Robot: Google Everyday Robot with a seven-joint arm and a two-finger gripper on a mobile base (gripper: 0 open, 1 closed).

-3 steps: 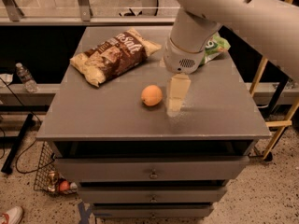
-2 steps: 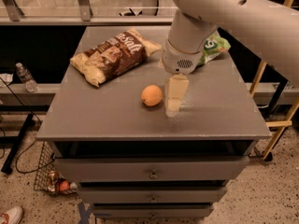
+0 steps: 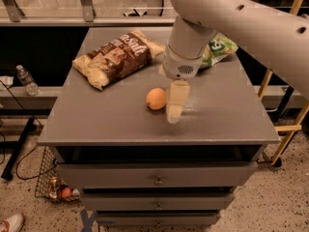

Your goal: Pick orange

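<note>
The orange (image 3: 156,98) is a small round pale-orange fruit lying near the middle of the grey cabinet top (image 3: 106,120). My gripper (image 3: 174,111) hangs down from the large white arm (image 3: 193,37) just to the right of the orange. It is very close to the fruit, at about the same height, with its tip near the surface. The gripper holds nothing that I can see.
A brown and cream snack bag (image 3: 115,57) lies at the back left of the top. A green bag (image 3: 217,50) lies at the back right, partly hidden by the arm. Drawers are below the front edge. A plastic bottle (image 3: 26,81) and a wire basket (image 3: 53,185) are at the left.
My gripper has moved a little to the left, closer to the orange. The orange and the bags have not moved.
</note>
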